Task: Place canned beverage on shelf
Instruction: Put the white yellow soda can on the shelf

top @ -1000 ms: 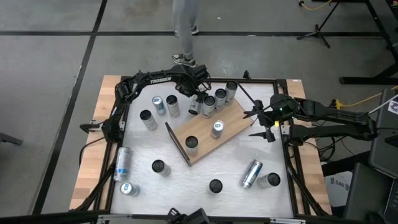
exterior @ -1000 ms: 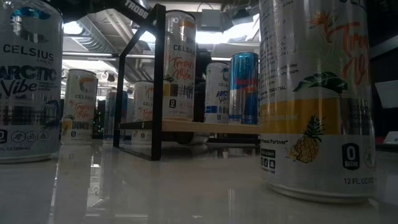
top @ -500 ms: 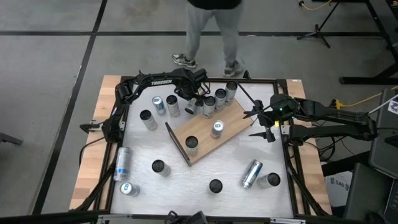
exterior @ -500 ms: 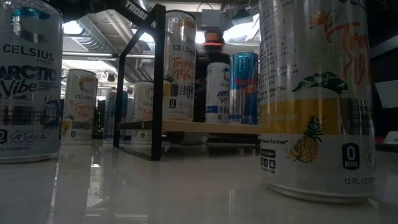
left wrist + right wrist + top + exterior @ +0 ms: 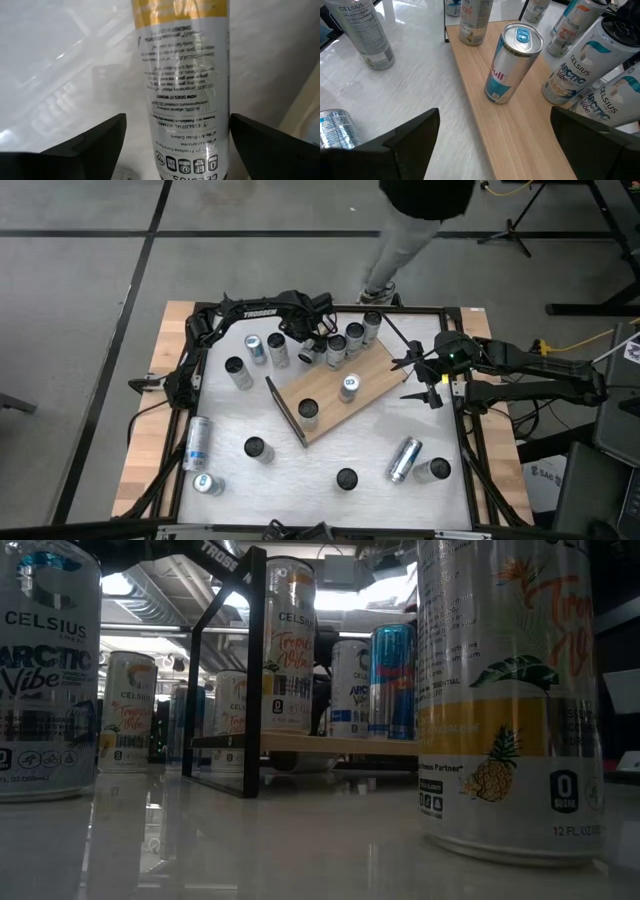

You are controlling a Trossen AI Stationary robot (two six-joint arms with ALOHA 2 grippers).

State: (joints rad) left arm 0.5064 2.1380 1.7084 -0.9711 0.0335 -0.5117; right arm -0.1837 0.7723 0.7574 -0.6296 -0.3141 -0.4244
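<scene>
The shelf (image 5: 340, 405), a light-brown board with a dark end panel, lies slanted mid-table and carries several upright cans, among them a blue-and-silver one (image 5: 512, 65). My left gripper (image 5: 306, 340) is open at the shelf's far end. Its fingers stand on either side of a lying white can with a yellow band (image 5: 185, 75). I cannot tell whether they touch it. My right gripper (image 5: 418, 370) is open and empty beside the shelf's right end.
Loose cans stand and lie about the white table, for instance a lying can at the left (image 5: 197, 442), one at the near right (image 5: 404, 458) and upright ones (image 5: 255, 448) (image 5: 346, 478). A person (image 5: 410, 220) is just beyond the far edge.
My left gripper has shifted slightly toward the near edge, among the cans at the shelf's far end. The person behind the table has walked toward the right.
</scene>
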